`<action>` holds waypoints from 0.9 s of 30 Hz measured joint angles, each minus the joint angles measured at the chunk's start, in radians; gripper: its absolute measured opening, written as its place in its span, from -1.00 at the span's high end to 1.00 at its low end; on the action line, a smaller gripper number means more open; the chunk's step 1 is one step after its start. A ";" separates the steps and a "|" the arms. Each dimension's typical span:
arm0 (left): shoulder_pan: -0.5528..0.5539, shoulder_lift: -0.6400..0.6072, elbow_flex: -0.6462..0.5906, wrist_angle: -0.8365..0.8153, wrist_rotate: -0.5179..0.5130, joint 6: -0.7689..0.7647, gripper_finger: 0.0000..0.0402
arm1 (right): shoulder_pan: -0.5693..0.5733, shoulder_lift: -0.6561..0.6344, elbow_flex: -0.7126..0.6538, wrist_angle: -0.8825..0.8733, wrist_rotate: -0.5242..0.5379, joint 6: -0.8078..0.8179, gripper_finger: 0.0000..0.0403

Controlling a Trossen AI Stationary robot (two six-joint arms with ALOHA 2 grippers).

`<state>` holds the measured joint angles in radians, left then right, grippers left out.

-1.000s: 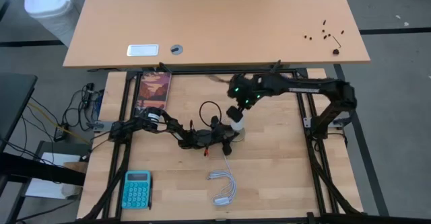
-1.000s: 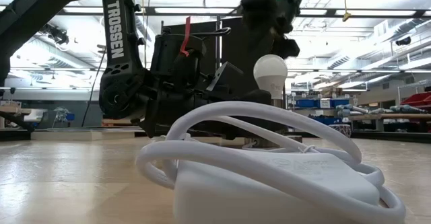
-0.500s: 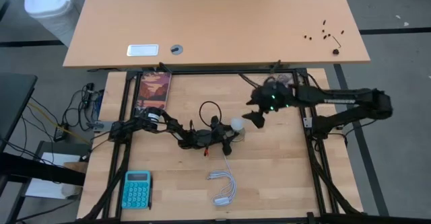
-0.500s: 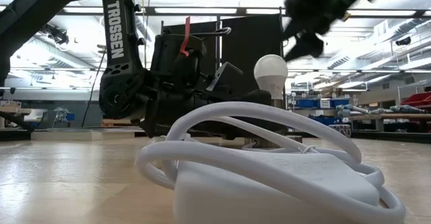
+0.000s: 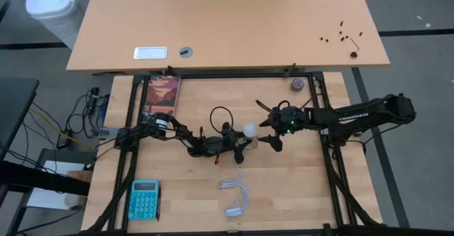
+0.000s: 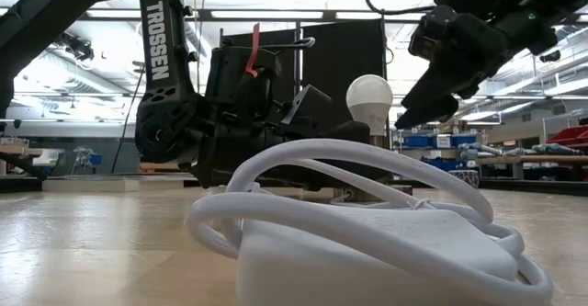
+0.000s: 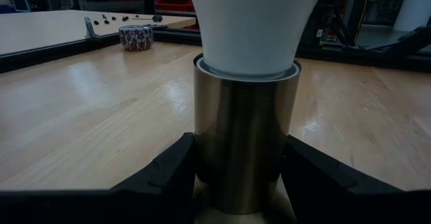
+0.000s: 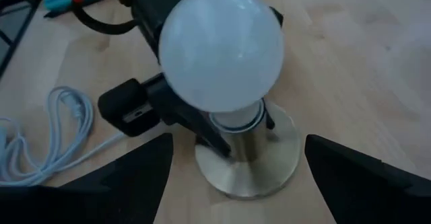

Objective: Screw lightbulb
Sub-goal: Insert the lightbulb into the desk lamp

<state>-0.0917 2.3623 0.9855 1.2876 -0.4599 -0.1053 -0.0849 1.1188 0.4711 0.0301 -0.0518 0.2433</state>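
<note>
Holding: left claw is pinching the brass socket by its barrel, a finger on either side, keeping it upright on the counter.
Bulb: lightbulb is sitting base-down in that socket, long axis vertical, round end up; in the left wrist view its white neck is meeting the socket rim. I'm not able to tell how deep the thread is seated.
Right claw: right claw is hanging just beside the bulb, off it, fingers spread wide with nothing between them; the right wrist view is looking down onto the dome.
Key relation: bulb is lying straight toward the left arm from the right claw, close, at about claw height in the low view. Right arm is the free one, so I'm judging it does the twisting.
Room: open counter toward the right side and the near edge; white cord is lying well apart toward the near edge. Left arm's links and black cable are crowding the bulb's far side.
Risk: I'm guessing a sideways bump tips the socket.
</note>
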 joint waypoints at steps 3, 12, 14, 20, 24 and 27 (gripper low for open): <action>0.000 0.000 0.000 0.000 0.000 0.001 0.01 | 0.000 0.032 0.016 0.003 -0.001 -0.031 -0.71; 0.000 -0.004 0.001 -0.040 -0.008 -0.021 0.01 | 0.002 0.181 0.050 0.111 -0.074 -0.063 -0.71; 0.000 -0.005 0.002 -0.051 -0.010 -0.031 0.01 | 0.003 0.196 0.062 0.116 -0.075 -0.064 -0.71; 0.000 -0.003 0.003 -0.046 -0.015 -0.026 0.01 | 0.012 0.204 0.084 0.113 -0.083 -0.092 -0.71; -0.001 -0.003 0.003 -0.046 -0.029 -0.026 0.01 | 0.030 0.203 0.084 0.096 -0.095 -0.083 -0.71; 0.001 -0.003 0.003 -0.046 -0.030 -0.031 0.01 | 0.049 0.185 0.084 0.047 -0.102 -0.065 -0.71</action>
<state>-0.0905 2.3596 0.9882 1.2414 -0.4894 -0.1361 -0.0358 1.3035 0.5556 0.0773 -0.1534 0.1779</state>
